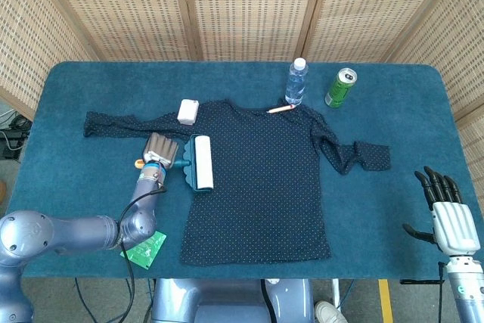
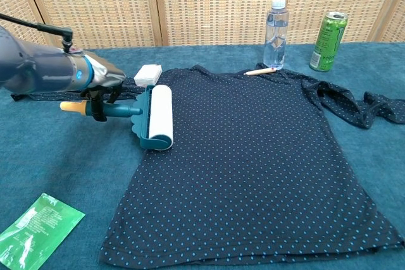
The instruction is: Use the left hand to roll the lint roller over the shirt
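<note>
A dark blue dotted shirt point(image 1: 261, 172) point(image 2: 253, 162) lies flat across the middle of the table. My left hand point(image 1: 158, 152) point(image 2: 98, 83) grips the teal, orange-tipped handle of the lint roller point(image 1: 198, 162) point(image 2: 155, 117). The white roll rests on the shirt's left edge, by the sleeve. My right hand point(image 1: 448, 213) hovers open at the table's front right corner, far from the shirt; the chest view does not show it.
A water bottle point(image 1: 296, 81) point(image 2: 276, 26) and a green can point(image 1: 340, 87) point(image 2: 328, 32) stand behind the shirt. A pencil point(image 1: 280, 109) point(image 2: 260, 71) lies at the collar. A white block point(image 1: 187, 111) point(image 2: 147, 74) sits on the left sleeve. A green packet point(image 1: 144, 246) point(image 2: 36, 228) lies front left.
</note>
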Robot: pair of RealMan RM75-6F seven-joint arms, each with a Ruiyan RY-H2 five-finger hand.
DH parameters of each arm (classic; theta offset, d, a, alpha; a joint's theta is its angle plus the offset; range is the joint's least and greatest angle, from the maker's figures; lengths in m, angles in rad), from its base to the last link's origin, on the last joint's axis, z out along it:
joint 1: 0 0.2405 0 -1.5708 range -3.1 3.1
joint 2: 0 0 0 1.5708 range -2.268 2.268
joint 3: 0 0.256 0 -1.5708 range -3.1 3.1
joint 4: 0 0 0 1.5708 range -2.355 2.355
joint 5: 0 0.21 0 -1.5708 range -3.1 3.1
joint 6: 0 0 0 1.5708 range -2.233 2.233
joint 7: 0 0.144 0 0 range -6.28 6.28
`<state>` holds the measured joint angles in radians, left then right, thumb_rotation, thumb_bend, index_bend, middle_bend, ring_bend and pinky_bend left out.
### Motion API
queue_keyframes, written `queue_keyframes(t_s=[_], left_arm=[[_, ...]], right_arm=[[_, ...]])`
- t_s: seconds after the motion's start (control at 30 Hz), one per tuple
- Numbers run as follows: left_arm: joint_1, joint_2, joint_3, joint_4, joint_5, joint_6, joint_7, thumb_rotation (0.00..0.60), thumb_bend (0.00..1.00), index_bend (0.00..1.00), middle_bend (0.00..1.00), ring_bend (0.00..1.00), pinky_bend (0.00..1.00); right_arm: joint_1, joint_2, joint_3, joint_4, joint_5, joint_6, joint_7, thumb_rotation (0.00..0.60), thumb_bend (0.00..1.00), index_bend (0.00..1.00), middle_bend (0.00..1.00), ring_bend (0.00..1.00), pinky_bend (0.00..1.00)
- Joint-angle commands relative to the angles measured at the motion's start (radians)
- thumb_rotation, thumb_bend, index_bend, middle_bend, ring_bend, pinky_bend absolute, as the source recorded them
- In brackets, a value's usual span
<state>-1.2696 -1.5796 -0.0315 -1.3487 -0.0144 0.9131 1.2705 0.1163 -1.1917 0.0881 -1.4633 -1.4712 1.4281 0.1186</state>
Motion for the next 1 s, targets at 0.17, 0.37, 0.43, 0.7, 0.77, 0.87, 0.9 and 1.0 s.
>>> queue_keyframes(t_s=[0.17, 0.37, 0.43, 0.7, 0.77, 0.87, 0.9, 1.0], left_arm=[[0.0, -0.009, -0.003, 0.029, 0.005, -0.025, -0.013, 0.6, 0.52, 0.89, 0.9, 0.7, 0.65], [-0.035, -0.054, -0.023, 0.05, 0.005, -0.024, 0.007, 0.6, 0.52, 0.89, 0.9, 0.7, 0.65], [-0.072, -0.098, -0.046, 0.063, 0.0, -0.018, 0.031, 0.6, 0.52, 0.89, 0.9, 0.7, 0.65], [-0.154, -0.201, -0.114, 0.094, -0.039, 0.034, 0.09, 0.6, 0.52, 0.88, 0.9, 0.7, 0.65], [-0.163, -0.21, -0.125, 0.093, -0.042, 0.039, 0.094, 0.6, 0.52, 0.88, 0.9, 0.7, 0.65], [-0.174, -0.221, -0.144, 0.085, -0.048, 0.051, 0.1, 0.6, 0.52, 0.88, 0.9, 0.7, 0.65], [-0.177, -0.223, -0.148, 0.081, -0.048, 0.055, 0.102, 0.6, 0.52, 0.88, 0.9, 0.7, 0.65], [-0.176, -0.22, -0.153, 0.068, -0.046, 0.067, 0.104, 0.6, 0.52, 0.88, 0.9, 0.7, 0.65]], right_arm=[[0.001, 0.002, 0.002, 0.001, 0.006, -0.003, 0.003, 0.6, 0.07, 0.0, 0.0, 0.0, 0.0], [0.003, 0.001, 0.002, 0.007, 0.012, -0.011, 0.008, 0.6, 0.07, 0.0, 0.0, 0.0, 0.0], [0.003, 0.003, 0.006, 0.012, 0.021, -0.015, 0.019, 0.6, 0.07, 0.0, 0.0, 0.0, 0.0], [0.006, 0.001, 0.006, 0.026, 0.027, -0.025, 0.029, 0.6, 0.07, 0.0, 0.0, 0.0, 0.0], [0.006, 0.0, 0.006, 0.027, 0.027, -0.027, 0.029, 0.6, 0.07, 0.0, 0.0, 0.0, 0.0], [0.007, -0.002, 0.005, 0.028, 0.027, -0.028, 0.027, 0.6, 0.07, 0.0, 0.0, 0.0, 0.0], [0.007, -0.002, 0.004, 0.028, 0.027, -0.028, 0.026, 0.6, 0.07, 0.0, 0.0, 0.0, 0.0], [0.006, -0.002, 0.004, 0.028, 0.028, -0.027, 0.025, 0.6, 0.07, 0.0, 0.0, 0.0, 0.0]])
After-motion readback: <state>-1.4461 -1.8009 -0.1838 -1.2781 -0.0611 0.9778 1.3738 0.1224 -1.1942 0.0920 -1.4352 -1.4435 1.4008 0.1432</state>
